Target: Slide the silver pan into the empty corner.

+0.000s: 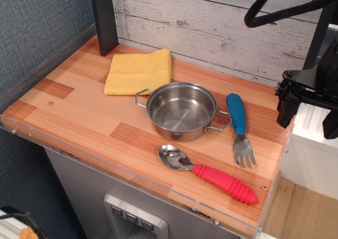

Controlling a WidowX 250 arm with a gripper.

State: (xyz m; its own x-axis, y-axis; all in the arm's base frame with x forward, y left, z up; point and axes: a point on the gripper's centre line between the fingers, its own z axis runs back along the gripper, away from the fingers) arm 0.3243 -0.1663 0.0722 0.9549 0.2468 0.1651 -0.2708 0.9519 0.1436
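The silver pan (181,111) sits upright near the middle of the bench (79,117), just beside the yellow cloth (139,72), with the blue-handled fork (238,124) to its right and the pink-handled spoon (208,172) in front. The empty corner (31,112) lies at the front left by the blue-grey wall (37,22), well apart from the pan. The black tool (306,99) hangs off the bench's right edge, touching nothing; whether its jaws are parted I cannot tell.

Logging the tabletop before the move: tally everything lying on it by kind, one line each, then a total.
Pan: 1
Cloth: 1
Spoon: 1
Fork: 1
Total: 4
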